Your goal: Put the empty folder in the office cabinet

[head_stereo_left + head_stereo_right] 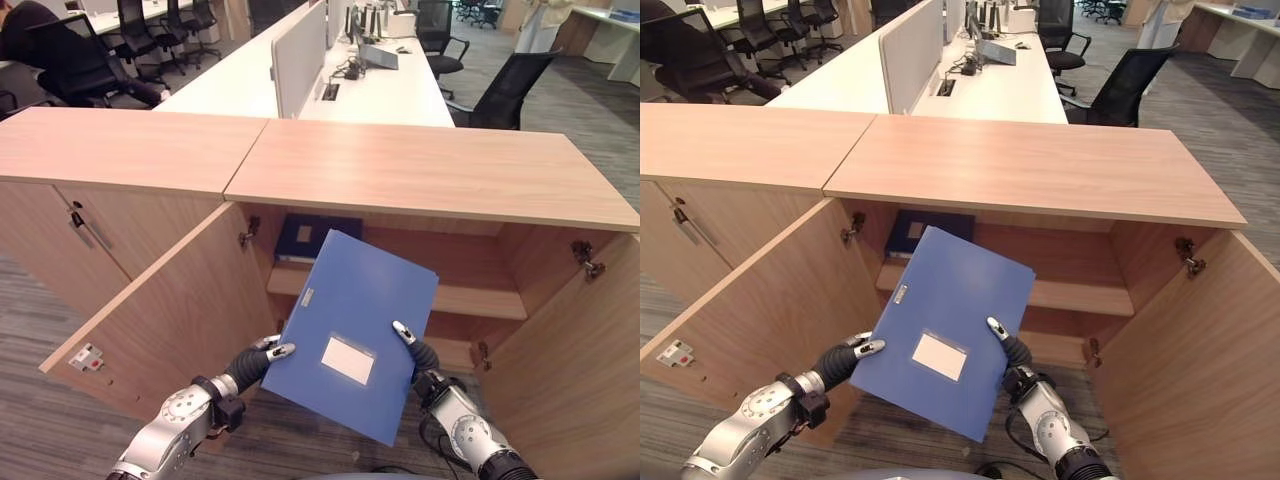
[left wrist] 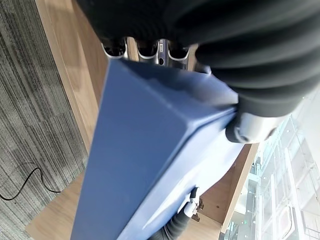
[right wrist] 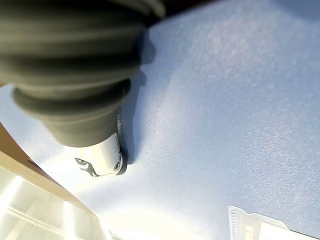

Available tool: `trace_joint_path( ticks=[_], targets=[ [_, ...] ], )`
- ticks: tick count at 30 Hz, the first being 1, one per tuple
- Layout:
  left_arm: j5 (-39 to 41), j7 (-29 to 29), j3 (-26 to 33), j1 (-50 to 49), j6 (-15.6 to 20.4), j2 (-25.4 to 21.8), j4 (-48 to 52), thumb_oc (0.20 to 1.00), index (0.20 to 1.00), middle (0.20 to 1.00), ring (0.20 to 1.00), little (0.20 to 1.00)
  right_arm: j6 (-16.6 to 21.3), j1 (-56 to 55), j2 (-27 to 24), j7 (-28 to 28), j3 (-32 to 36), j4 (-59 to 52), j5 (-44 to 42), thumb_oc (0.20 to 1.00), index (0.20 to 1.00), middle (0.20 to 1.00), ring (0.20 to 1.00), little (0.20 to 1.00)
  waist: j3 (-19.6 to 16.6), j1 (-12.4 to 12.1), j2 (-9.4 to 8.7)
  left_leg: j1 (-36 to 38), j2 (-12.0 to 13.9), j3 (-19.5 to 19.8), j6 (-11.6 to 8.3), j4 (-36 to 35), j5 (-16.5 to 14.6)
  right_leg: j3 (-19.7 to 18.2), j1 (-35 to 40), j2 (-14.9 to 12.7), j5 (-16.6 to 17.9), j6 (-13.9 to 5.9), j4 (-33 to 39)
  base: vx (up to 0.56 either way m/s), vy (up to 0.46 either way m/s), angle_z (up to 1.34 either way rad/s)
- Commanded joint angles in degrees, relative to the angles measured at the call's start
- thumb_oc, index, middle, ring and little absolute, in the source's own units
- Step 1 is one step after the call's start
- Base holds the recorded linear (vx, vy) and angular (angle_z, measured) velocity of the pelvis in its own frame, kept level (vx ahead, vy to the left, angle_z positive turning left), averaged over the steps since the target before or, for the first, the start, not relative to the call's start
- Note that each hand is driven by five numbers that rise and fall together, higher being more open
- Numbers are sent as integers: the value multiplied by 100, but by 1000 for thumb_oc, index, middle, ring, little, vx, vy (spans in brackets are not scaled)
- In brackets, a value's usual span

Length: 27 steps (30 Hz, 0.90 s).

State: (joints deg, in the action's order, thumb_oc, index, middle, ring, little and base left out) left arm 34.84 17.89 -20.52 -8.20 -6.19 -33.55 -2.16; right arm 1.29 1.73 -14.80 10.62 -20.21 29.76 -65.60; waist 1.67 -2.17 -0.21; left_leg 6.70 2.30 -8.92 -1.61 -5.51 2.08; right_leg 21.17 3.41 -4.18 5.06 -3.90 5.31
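- The office cabinet [image 1: 430, 170] stands with both doors swung wide, its inner shelf [image 1: 480, 298] bare on the right; a dark blue binder [image 1: 315, 238] lies at the shelf's left end.
- The blue folder [image 1: 350, 330] hangs tilted in front of the cabinet opening, outside it. The step in hand looks like carrying; next it likely needs levelling and sliding onto the shelf.
- The left hand [image 1: 262, 356] is loosening its hold on the folder's left edge with thumb above and fingers beneath.
- The right hand [image 1: 418, 350] pinches the right edge.
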Motion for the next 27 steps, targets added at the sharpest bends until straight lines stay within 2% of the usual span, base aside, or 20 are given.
trace_joint_path(
  ticks=[1, 5, 8, 10, 11, 12, 13, 14, 17, 18, 19, 21, 24, 26, 27],
  targets=[
    [221, -32, -601, 512, 254, 460, 133, 1000, 1000, 1000, 1000, 1000, -52, 396, 1138, 449, -665, -479, -406, 200, 200, 200, 200, 200, -95, 68, -183, 249, -216, 4, 15, 51, -710, -210, 44, 89, -345, -261, -31, 0, 0, 0],
    [293, -196, -581, 406, 190, 541, -46, 1000, 1000, 1000, 1000, 1000, -113, 290, 1216, 323, -545, -262, -496, 200, 200, 200, 200, 200, -89, 77, -173, 246, -214, -2, 12, 51, -706, -203, 36, 98, -341, -262, -31, 0, 0, 0],
    [423, -387, -596, 308, 103, 758, -559, 1000, 1000, 1000, 1000, 1000, -94, 117, 1293, 97, -295, -91, -705, 200, 200, 200, 200, 200, -91, 126, -156, 228, -210, 3, 18, 51, -697, -203, 18, 107, -339, -259, -31, 0, 0, 0],
    [369, -564, -541, 251, 93, 824, -859, 1000, 1000, 1000, 1000, 1000, -23, -10, 1280, -100, -35, 84, -759, 200, 200, 200, 200, 200, -70, 156, -136, 240, -202, 2, 14, 51, -708, -210, 36, 125, -346, -264, -31, 0, 0, 0],
    [216, -889, -385, 127, 55, 917, -1154, 1000, 1000, 1000, 1000, 1000, 55, -55, 1259, -379, 357, 416, -753, 200, 200, 200, 200, 200, -74, 174, -133, 223, -197, 14, 10, 51, -698, -194, 28, 134, -346, -264, -31, 0, 0, 0],
    [216, -889, -385, 132, 55, 916, -1156, 1000, 1000, 1000, 1000, 1000, 54, -50, 1260, -378, 359, 419, -753, 200, 200, 200, 200, 200, -86, 177, -141, 200, -205, 17, 13, 51, -683, -191, 6, 125, -338, -263, -31, 3, -33, 2],
    [-91, -1195, -232, -18, -29, 1132, -1689, 1000, 1000, 1000, 1000, 1000, 96, 5, 1247, -730, 744, 840, -649, 200, 200, 200, 200, 200, -86, 192, -132, 199, -183, 18, 5, 51, -685, -182, 14, 152, -356, -257, -31, 0, 0, 0],
    [-93, -1195, -232, -11, -27, 1134, -1694, 1000, 1000, 1000, 1000, 1000, 96, 12, 1247, -728, 747, 843, -649, 200, 200, 200, 200, 200, -95, 195, -140, 175, -191, 21, 8, 51, -669, -179, -7, 143, -348, -256, -31, 14, -45, 2],
    [-215, -1469, 122, -27, -177, 1753, -3530, 1000, 1000, 1000, 1000, 1000, 84, 237, 1218, -1070, 1351, 1513, -733, 200, 200, 200, 200, 200, -118, 224, -154, 177, -119, 25, -37, 51, -656, -171, -21, 212, -381, -232, -31, 32, -71, 6],
    [-218, -1467, 122, -18, -170, 1760, -3541, 1000, 1000, 1000, 1000, 1000, 83, 245, 1214, -1068, 1354, 1518, -733, 200, 200, 200, 200, 200, -111, 224, -150, 180, -118, 25, -38, 51, -657, -171, -18, 213, -382, -232, -31, 41, -91, 4],
    [-235, -1652, 511, 90, -178, 2097, -4765, 1000, 1000, 1000, 1000, 1000, 137, 379, 1176, -1137, 1576, 1818, -779, 200, 200, 200, 200, 200, -139, 234, -168, 189, -52, 36, -79, 51, -647, -181, -26, 257, -408, -210, -31, 51, -110, -1],
    [-118, -1811, 932, 276, -165, 2321, -5758, 1000, 1000, 1000, 1000, 1000, 214, 542, 1134, -1188, 1743, 1971, -769, 200, 200, 200, 200, 200, -144, 235, -199, 213, 54, 6, -130, 51, -583, -207, -35, 315, -440, -176, -31, 44, -140, 3],
    [-28, -1972, 1281, 532, -99, 2426, -6417, 1000, 1000, 1000, 1000, 1000, 428, 817, 993, -1260, 1862, 1928, -710, 200, 200, 200, 200, 200, 96, 188, -310, -419, 202, -71, -207, 1291, -825, -152, 6, 261, -491, -63, -31, -73, -128, 10],
    [-15, -2015, 1454, 670, -85, 2454, -6750, 1000, 1000, 1000, 1000, 1000, 488, 959, 889, -1283, 1888, 1976, -647, 200, 200, 200, 200, 200, 218, 110, -262, -823, 260, -23, -267, 2050, -944, -88, 108, 258, -605, -23, -33, -23, -52, 17],
    [5, -2057, 1545, 731, -45, 2466, -6863, 1000, 1000, 1000, 1000, 1000, 507, 1025, 851, -1293, 1895, 1966, -591, 200, 200, 200, 200, 200, 286, 80, -262, -1076, 318, -92, -284, 2368, -827, -5, 128, 231, -626, 1, -38, 20, -6, 30]
  ],
)
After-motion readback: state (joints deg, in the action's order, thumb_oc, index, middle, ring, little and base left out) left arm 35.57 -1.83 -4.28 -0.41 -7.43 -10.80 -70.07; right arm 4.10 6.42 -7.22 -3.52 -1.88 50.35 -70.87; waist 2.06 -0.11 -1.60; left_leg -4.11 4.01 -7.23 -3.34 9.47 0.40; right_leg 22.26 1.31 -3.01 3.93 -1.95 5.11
